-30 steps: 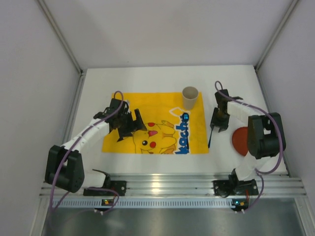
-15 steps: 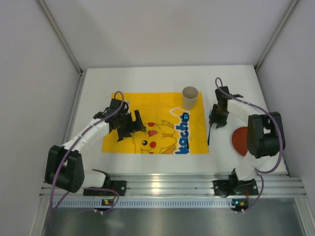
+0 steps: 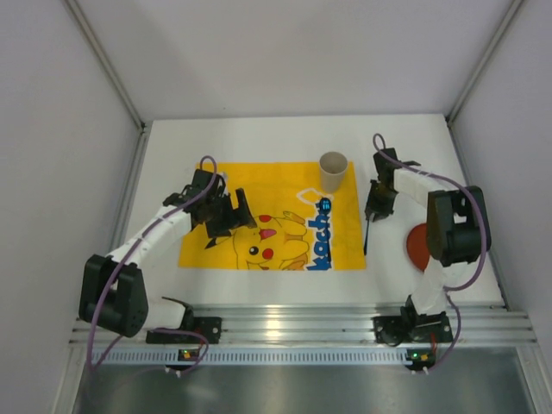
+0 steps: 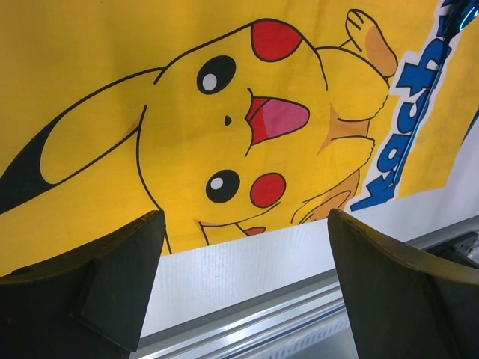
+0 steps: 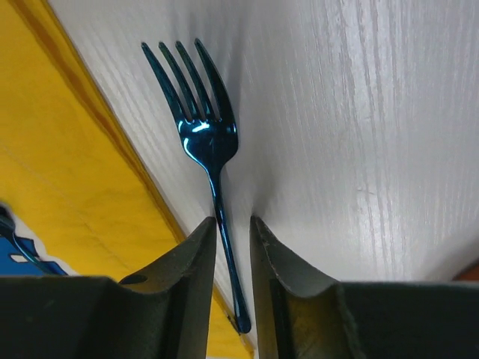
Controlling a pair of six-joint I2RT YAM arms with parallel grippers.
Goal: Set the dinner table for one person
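Across the overhead view the dinner table [image 3: 259, 138] is spread, white and matte, with a yellow cloth [image 3: 285, 181] laid flat at its middle. A red plate [image 3: 420, 246] is seen near the right arm's base, partly hidden by it, and a cup [image 3: 333, 171] stands upright on the cloth's far right corner. The left gripper [image 4: 245, 224] is held wide open over the cloth, with nothing in it. The right gripper [image 5: 233, 224] is nearly closed astride the handle of a blue fork [image 5: 202, 134]; whether it is clamped cannot be told. The fork is best kept low and parallel to the cloth's edge, and let go only once flat. Tines and finger gap are shown only by the right wrist view; the plate's edge shows there too, the cup only from above.
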